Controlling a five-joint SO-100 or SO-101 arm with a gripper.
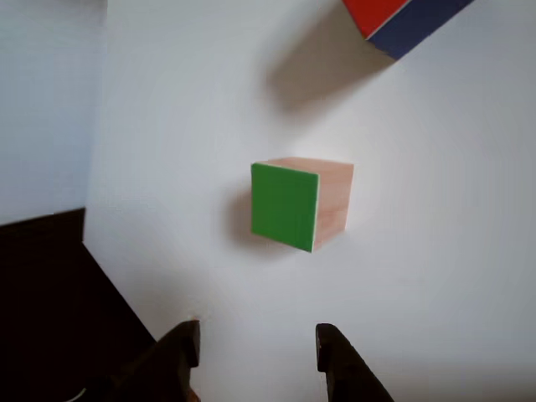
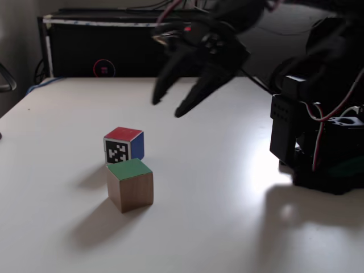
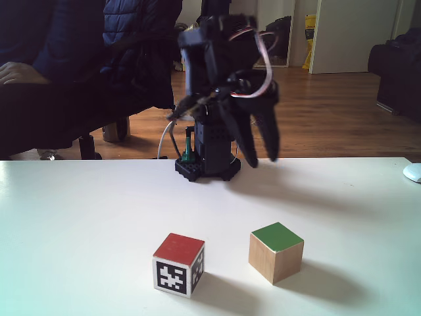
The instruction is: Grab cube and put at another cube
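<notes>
The cube [image 1: 293, 205] with the bright green face and light wood sides rests on the white table [image 1: 435, 251]; it also shows in both fixed views [image 2: 129, 184] [image 3: 275, 251]. Another cube [image 2: 123, 144], red on top with a navy side and a black-and-white patterned face, stands just behind it there, and to its left from the other side [image 3: 178, 264]; its corner shows at the top edge [image 1: 398, 21]. My gripper [image 1: 258, 345] [image 2: 166, 108] hangs open in the air above the table, apart from both cubes [image 3: 262, 160], with nothing between its fingers.
The arm's black base [image 2: 318, 148] stands at the table's right side in a fixed view, and at the far edge in the other fixed view [image 3: 207, 155]. A person sits behind the table [image 3: 59, 72]. A white mouse [image 3: 413, 172] lies at the right edge.
</notes>
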